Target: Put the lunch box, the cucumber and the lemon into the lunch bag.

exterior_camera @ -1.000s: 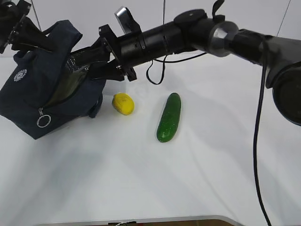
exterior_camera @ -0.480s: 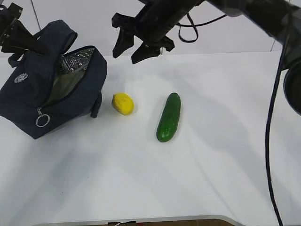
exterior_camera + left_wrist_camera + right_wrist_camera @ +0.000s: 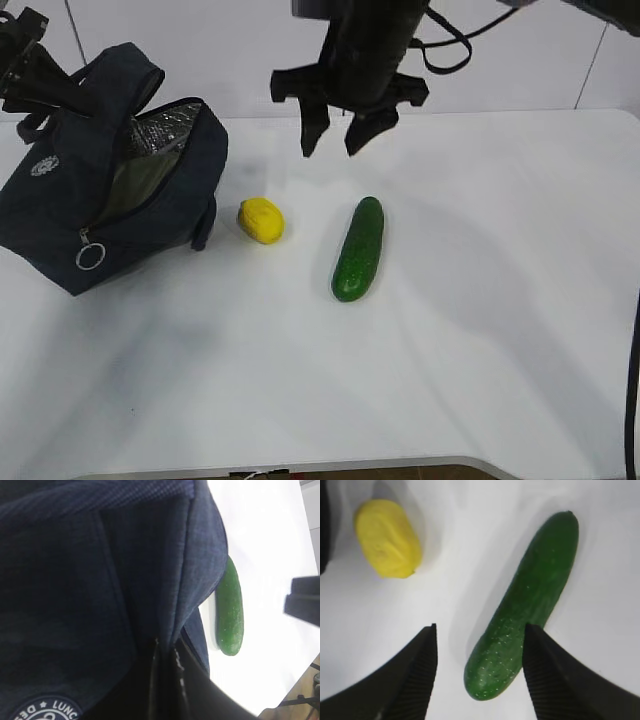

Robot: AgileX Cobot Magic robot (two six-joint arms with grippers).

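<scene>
Fingers point(image 3: 335, 135) on my right arm hang spread wide above the white counter point(image 3: 480, 300); the dark green curved cucumber point(image 3: 359, 249) lies just nearward, long axis near-to-far. My left fingers point(image 3: 165, 665) pinch the navy fabric lunch bag point(image 3: 100, 200).

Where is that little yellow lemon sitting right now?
In the exterior view the lemon lies on the white table, left of centre, between the open lunch bag and the cucumber, touching neither.
</scene>
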